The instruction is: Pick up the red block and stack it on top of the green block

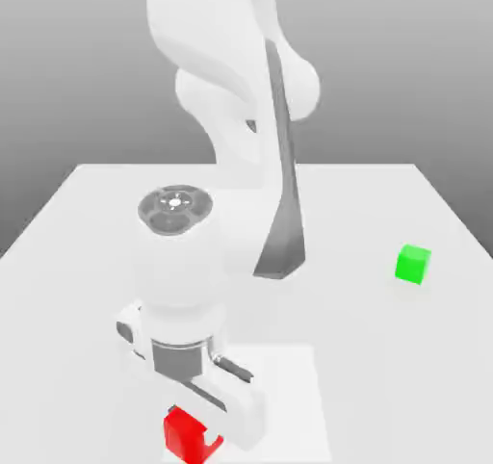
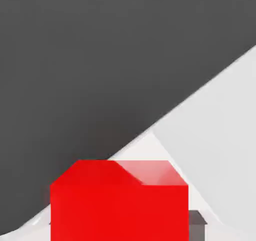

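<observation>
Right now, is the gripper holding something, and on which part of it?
The gripper is shut on the red block, pressing two opposite side faces, down at the table.

pretty bright flat light on my end, soft shadow on the table (image 1: 87,212) beside the arm (image 1: 231,87), faint sheen on the red block (image 2: 120,205)

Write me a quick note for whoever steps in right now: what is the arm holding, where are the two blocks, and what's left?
Gripper: down at the table, jaws shut on the red block, near the front edge of the white table.
Green block: alone on the table, off toward the exterior view's right and farther back.
Done: red block grasped, apparently not yet lifted.
Left: lift it, carry it over the green block, set it on top, release.
</observation>
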`<action>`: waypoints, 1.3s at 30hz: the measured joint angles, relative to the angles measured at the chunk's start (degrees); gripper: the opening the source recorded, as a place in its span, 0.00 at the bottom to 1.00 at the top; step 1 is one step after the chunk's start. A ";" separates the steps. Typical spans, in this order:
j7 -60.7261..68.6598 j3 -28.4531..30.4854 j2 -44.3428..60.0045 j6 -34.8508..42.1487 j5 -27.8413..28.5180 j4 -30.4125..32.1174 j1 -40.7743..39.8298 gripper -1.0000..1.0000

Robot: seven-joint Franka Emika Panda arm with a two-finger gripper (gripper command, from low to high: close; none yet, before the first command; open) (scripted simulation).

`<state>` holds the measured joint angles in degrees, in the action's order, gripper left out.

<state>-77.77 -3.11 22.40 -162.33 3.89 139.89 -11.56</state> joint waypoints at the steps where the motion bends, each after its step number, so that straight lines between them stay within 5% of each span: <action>1: 0.06 -0.11 -0.56 0.48 -0.10 0.09 -0.10 0.00; 6: 1.48 -1.59 -9.41 7.76 -1.87 1.64 -0.54 0.00; 10: 6.28 -8.86 -15.61 9.92 -6.18 5.14 4.36 0.00; 15: 14.72 -17.53 -23.91 11.90 -14.02 10.65 21.94 0.00; 28: 30.96 -32.17 -39.41 11.83 -26.35 25.96 51.27 0.00; 39: 28.24 -37.47 -32.26 2.42 -20.59 27.99 50.35 0.00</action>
<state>-49.53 -40.58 -9.86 -159.92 -16.70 167.88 38.80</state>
